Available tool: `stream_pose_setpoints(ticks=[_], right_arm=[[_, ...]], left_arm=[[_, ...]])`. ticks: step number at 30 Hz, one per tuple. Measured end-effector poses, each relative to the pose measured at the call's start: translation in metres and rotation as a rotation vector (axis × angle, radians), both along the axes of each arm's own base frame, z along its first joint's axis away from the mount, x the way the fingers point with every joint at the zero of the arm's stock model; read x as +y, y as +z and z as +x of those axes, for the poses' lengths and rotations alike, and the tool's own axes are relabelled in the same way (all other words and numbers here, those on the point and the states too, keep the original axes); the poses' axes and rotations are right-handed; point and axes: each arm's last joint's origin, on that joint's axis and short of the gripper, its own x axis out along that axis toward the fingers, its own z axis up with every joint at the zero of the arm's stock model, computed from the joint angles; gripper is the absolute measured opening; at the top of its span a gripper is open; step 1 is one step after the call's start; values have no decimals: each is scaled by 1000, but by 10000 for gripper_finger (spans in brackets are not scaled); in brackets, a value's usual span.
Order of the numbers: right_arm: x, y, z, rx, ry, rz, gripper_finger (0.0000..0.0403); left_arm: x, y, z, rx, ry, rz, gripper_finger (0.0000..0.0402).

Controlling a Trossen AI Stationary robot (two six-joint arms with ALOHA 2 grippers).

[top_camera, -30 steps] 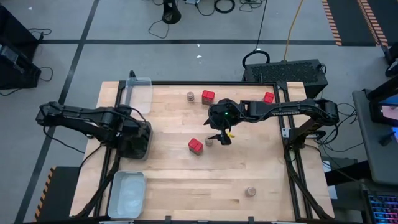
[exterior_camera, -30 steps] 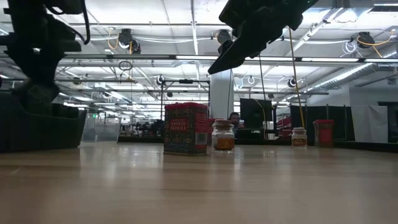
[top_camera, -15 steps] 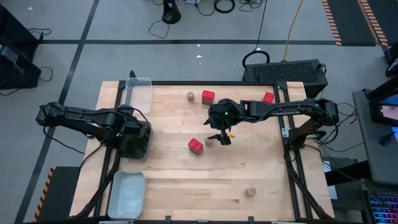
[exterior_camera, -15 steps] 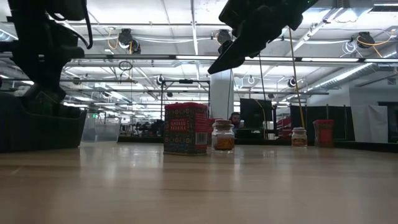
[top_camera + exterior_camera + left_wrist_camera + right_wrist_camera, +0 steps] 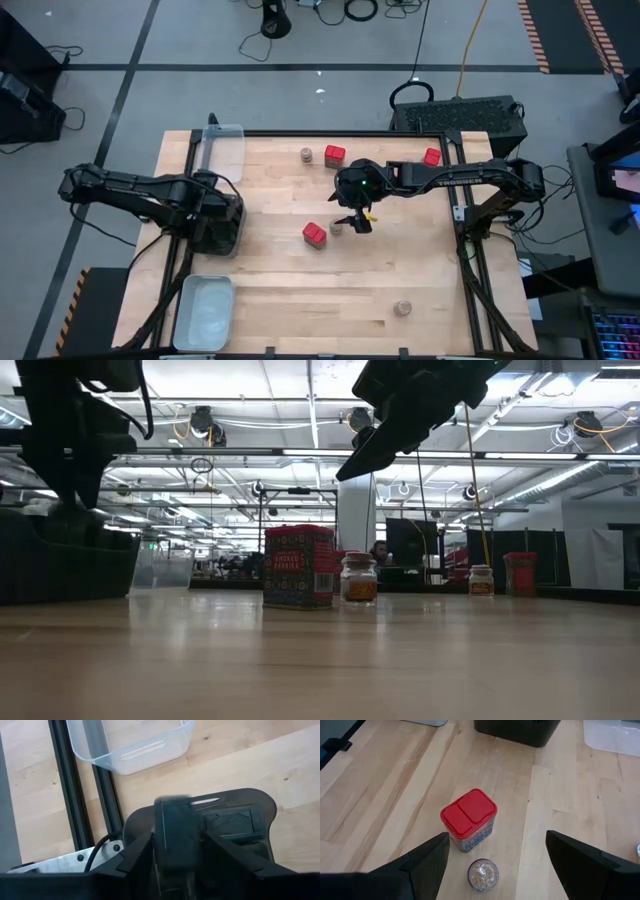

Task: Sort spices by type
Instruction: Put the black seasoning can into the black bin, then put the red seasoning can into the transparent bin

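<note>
Sitting mid-table in the high view: boxy red tin [image 5: 314, 233] with a glossy red hinged plastic lid and patterned sides, upright. Touching or just beside it, on the right in that frame, is a short round glass jar [image 5: 337, 228] with tan contents, also upright. From the low view the tin shows a printed label and the jar stands just right of it.

Right gripper [image 5: 355, 221] hangs above the jar, clear of the table [image 5: 400, 260] (pale wood planks). Jaws spread wide, nothing held. In its wrist view the jar sits between the two dark fingers [image 5: 427, 862] and the tin is just past it.

Other spices: second red tin [image 5: 334, 154] with second jar [image 5: 306, 154] just left of it, upper centre of the high view. Third red tin [image 5: 431, 156] is at the upper right, by the table frame. Third jar [image 5: 403, 307] sits alone at the lower right, well apart from the rest.

Left gripper [image 5: 208, 212] is over the dark tray [image 5: 228, 240], a matte black rounded-rectangle tub at the table's left edge. Its wrist view shows a dark boxy tin [image 5: 172, 830] between its fingers above that tray; can't tell if it's clamped or let go.

Clear tray [image 5: 222, 150] is a thin plastic rectangle at the upper left of the table. Pale tray [image 5: 204, 312] is at the lower left.
</note>
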Motion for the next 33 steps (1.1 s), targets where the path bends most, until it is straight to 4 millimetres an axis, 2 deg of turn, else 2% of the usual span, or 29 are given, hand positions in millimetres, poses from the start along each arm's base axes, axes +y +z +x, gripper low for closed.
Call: stream_pose_setpoints(ticks=[10, 16, 21, 26, 33], right_arm=[[0, 0, 0, 0, 0, 0, 315], [0, 0, 0, 0, 0, 0, 315], [0, 1, 1, -14, -3, 2, 315], [0, 2, 1, -21, -5, 3, 315], [1, 2, 2, -21, -18, 22, 315]], left_arm=[[0, 0, 1, 14, -45, -8, 191], [0, 16, 6, -24, -113, -1, 192], [-1, 33, 19, -108, -301, 22, 192], [-4, 45, 44, -277, -574, 83, 192], [-7, 67, 71, -491, -861, 277, 192]])
